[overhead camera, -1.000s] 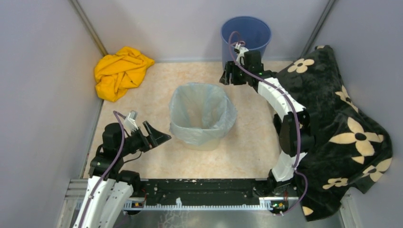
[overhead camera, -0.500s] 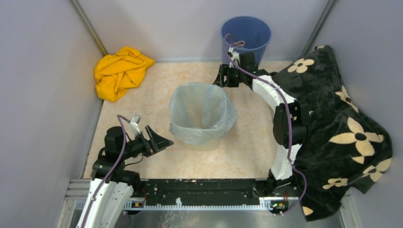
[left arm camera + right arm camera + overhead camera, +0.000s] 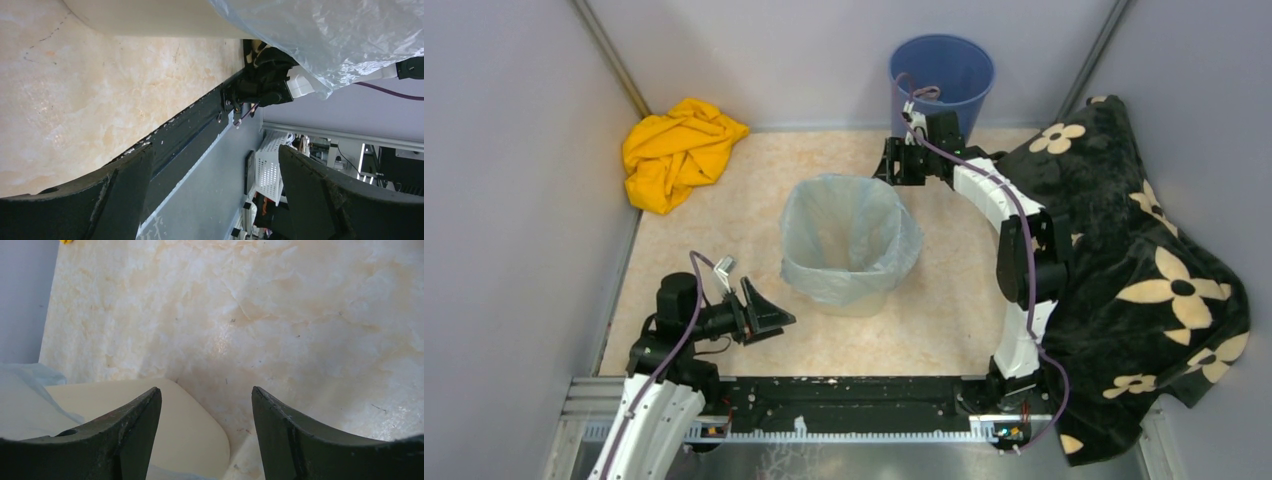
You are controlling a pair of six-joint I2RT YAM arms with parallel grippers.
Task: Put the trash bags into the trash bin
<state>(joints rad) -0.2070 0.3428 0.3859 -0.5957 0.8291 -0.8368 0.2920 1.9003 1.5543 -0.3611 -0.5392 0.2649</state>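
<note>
top external view: trash bag (image 3: 849, 235) lines the trash bin (image 3: 856, 300) at frame centre, edge folded over the rim. left gripper (image 3: 772, 312), lower left, gapes wide, empty. right gripper (image 3: 896, 165), at the bin's upper-right rim, part open, empty. risk: a finger snagging loose film could drag the liner off or tip the bin.
</note>
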